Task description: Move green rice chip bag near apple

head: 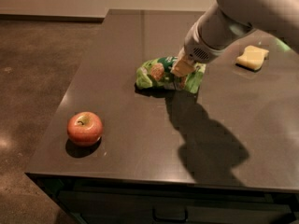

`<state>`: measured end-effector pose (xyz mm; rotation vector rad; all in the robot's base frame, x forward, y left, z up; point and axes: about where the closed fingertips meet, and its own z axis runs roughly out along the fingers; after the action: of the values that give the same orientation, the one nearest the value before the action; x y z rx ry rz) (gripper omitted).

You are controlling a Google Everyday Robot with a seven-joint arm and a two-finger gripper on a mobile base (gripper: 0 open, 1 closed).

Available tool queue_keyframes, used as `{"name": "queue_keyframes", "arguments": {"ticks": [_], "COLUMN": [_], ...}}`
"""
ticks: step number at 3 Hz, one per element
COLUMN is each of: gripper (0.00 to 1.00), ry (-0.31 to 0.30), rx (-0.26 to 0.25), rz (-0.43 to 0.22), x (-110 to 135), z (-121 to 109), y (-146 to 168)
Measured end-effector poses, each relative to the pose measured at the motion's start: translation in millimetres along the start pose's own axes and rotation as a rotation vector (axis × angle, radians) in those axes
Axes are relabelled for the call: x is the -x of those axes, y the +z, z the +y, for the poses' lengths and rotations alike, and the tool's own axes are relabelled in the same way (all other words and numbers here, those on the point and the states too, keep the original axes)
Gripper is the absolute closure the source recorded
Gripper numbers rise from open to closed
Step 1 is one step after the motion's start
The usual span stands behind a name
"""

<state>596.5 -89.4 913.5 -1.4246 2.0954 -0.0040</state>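
two jaws grip the green rice chip bag (154, 73), well apart from the apple (84, 128).

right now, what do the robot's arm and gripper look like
The arm is a thick, rounded, pale-grey tube with a dotted vent patch near the wrist. The gripper, at the green rice chip bag, is tan and blocky. No cables or markings show.
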Motion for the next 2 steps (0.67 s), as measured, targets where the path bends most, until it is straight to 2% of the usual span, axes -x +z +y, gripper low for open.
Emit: {"name": "queue_keyframes", "arguments": {"ticks": [2], "gripper": [1.00], "ry": [-0.079], "rx": [0.008], "rz": [-0.040], "x": [15], "z": [49], "y": [-22]}}
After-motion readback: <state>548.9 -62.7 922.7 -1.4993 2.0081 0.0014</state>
